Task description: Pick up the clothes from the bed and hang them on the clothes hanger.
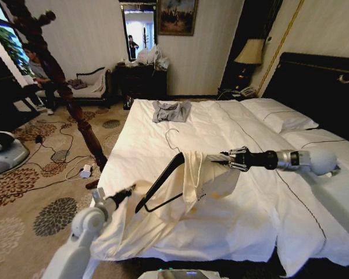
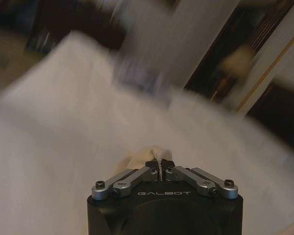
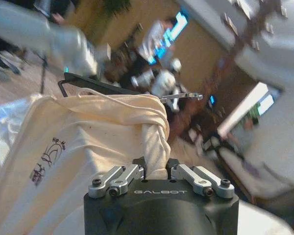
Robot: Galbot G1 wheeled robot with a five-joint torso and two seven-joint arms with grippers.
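relation: the clothes (image 1: 199, 174) hang above the bed (image 1: 232, 209), draped on the clothes hanger (image 1: 161, 180) – it slants between both arms | right gripper (image 3: 157, 169) pinches the collar | left gripper (image 2: 160, 165) pinches pale cloth | hidden: hanger's far shoulder under the fabric
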